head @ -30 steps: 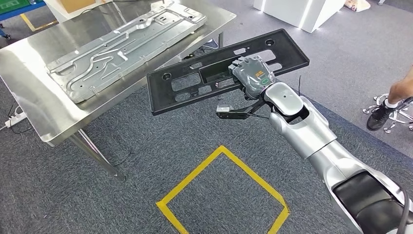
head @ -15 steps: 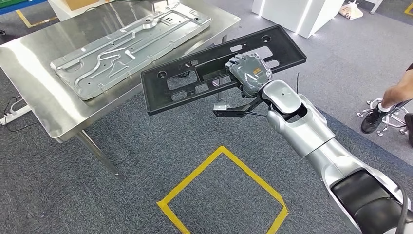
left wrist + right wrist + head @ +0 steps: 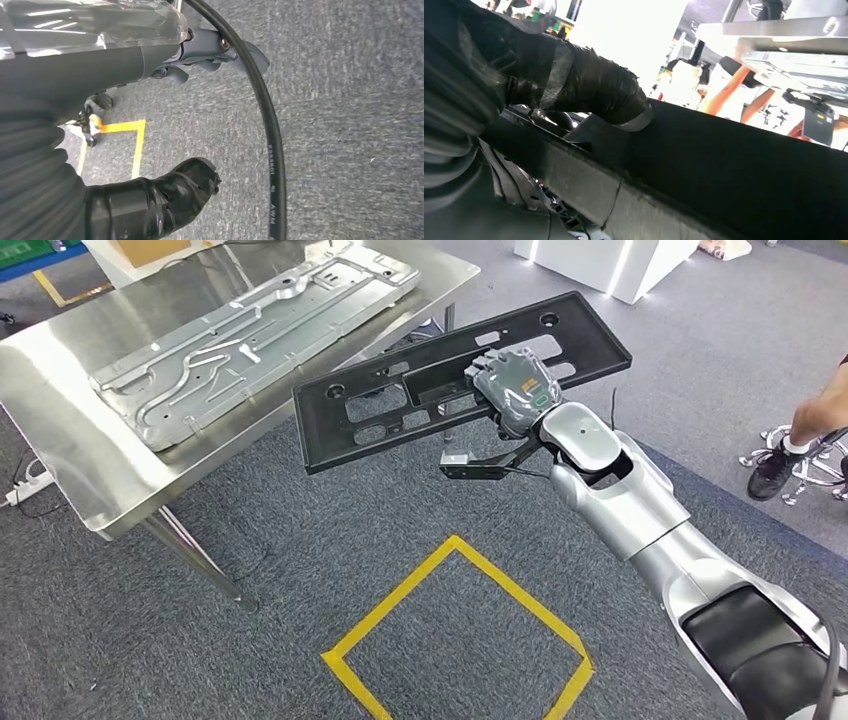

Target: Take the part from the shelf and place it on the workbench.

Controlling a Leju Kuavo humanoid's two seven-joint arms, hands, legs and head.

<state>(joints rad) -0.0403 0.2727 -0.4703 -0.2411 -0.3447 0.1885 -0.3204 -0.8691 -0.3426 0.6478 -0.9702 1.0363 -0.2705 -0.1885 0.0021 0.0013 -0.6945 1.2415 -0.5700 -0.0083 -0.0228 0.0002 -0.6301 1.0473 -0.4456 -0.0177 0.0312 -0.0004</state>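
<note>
The right robot hand (image 3: 515, 390) grips the black part (image 3: 400, 400) near the workbench (image 3: 70, 440) edge.

The black part (image 3: 455, 380) is looking like matt molded plastic, w/ a slightly grainy face up close in the right wrist view. Right hand (image 3: 515, 390) is showing a grey plastic shell, arm (image 3: 625, 505) is gleaming in smooth silver. Workbench (image 3: 80, 470) is shining like brushed steel, reflecting lights, and the stamped panel (image 3: 250, 330) on it is looking like duller bare metal. Floor is rough grey carpet (image 3: 250, 660) w/ glossy yellow tape (image 3: 455, 545).
</note>
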